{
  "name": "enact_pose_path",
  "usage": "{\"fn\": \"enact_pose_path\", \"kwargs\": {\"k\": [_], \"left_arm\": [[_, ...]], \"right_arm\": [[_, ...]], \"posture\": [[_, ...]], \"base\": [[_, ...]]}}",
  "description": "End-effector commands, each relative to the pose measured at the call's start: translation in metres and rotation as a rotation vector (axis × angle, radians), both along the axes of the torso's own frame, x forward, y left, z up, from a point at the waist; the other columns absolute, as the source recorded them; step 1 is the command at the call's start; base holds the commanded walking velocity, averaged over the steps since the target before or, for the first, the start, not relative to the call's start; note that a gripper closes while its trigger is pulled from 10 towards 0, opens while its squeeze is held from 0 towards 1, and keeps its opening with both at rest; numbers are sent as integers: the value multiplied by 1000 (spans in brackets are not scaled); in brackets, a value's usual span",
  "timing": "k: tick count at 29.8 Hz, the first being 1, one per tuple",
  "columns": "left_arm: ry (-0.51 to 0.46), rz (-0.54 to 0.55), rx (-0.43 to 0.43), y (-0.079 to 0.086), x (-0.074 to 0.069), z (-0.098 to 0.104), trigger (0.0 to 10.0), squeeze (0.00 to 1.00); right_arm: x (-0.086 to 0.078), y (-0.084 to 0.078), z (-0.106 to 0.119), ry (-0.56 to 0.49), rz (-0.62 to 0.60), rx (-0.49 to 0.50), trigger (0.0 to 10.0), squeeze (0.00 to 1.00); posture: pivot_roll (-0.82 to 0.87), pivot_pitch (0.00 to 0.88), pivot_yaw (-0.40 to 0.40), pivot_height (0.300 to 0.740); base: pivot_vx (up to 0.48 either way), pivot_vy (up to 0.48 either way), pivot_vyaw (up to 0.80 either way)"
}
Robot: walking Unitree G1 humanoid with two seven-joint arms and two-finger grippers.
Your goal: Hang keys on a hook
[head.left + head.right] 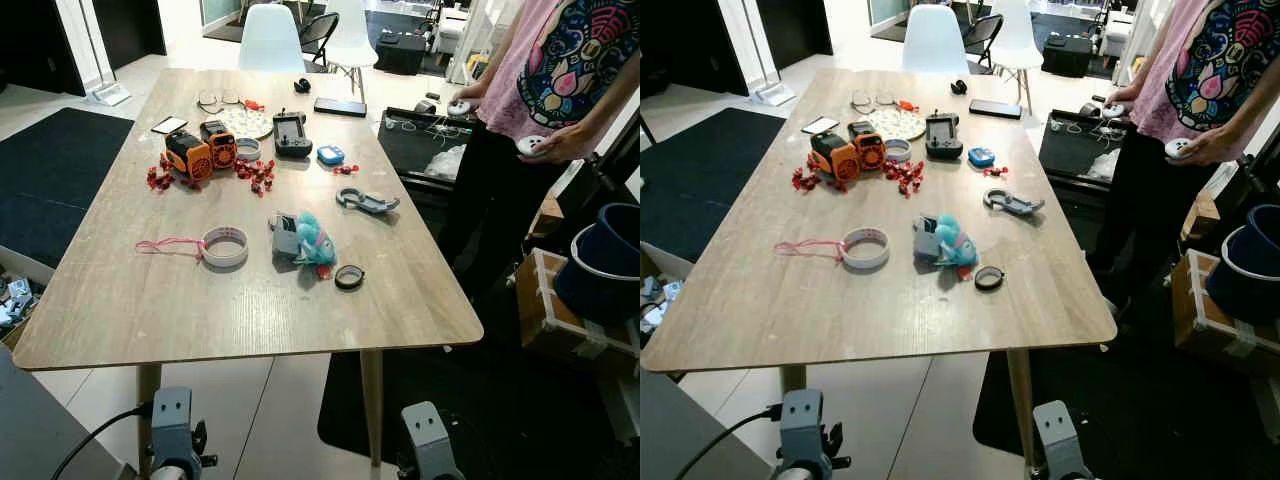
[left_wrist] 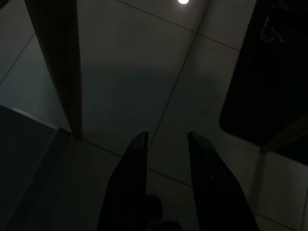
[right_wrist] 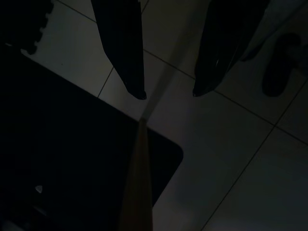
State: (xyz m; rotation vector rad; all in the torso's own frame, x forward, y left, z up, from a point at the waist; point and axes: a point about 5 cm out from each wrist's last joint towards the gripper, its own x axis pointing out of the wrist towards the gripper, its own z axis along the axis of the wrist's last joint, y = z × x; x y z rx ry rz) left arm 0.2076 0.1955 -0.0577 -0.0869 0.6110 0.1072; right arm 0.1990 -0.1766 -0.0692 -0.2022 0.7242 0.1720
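Tape roll [image 1: 226,246], orange toy [image 1: 200,150], black remote [image 1: 292,133].

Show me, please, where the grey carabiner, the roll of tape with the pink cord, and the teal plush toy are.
grey carabiner [image 1: 366,202], left eye view, on the middle of its body.
roll of tape [image 1: 225,247], left eye view, on its white rim.
teal plush toy [image 1: 313,243], left eye view, on its teal body.

- From the head we look forward and down over the table [image 1: 250,300], its near edge close below us; both eyes share this scene, the right one shifted slightly.
- Our left wrist camera looks down its fingers [image 2: 130,178] at dim floor tiles [image 2: 144,72].
- Our right wrist camera likewise faces the floor, beside a dark mat [image 3: 62,159].
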Motion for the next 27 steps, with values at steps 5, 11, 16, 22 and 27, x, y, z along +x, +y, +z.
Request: {"fn": "enact_pose_path", "kwargs": {"k": [5,11,16,22,27], "left_arm": [[-3,3,5,-1,-2,-1,10000,0],[5,4,11,1,-6,-3,10000,0],[-28,19,8,2,-8,-1,10000,0],[-59,24,18,4,-13,-1,10000,0],[-56,27,28,7,-19,-2,10000,0]], "right_arm": [[-3,-2,-2,20,-20,-3,10000,0],[-8,-7,-4,26,-36,-7,10000,0],[-12,-14,-5,24,-88,-4,10000,0],[-24,-38,-6,18,-183,-48,10000,0],[-37,-76,-1,-5,-317,-177,10000,0]], "posture": [[66,63,-52,740],[61,62,-51,740],[59,61,-53,740],[56,61,-53,740],[51,61,-51,740]], "base": [[0,0,0],[0,0,0],[0,0,0],[0,0,0],[0,0,0]]}}
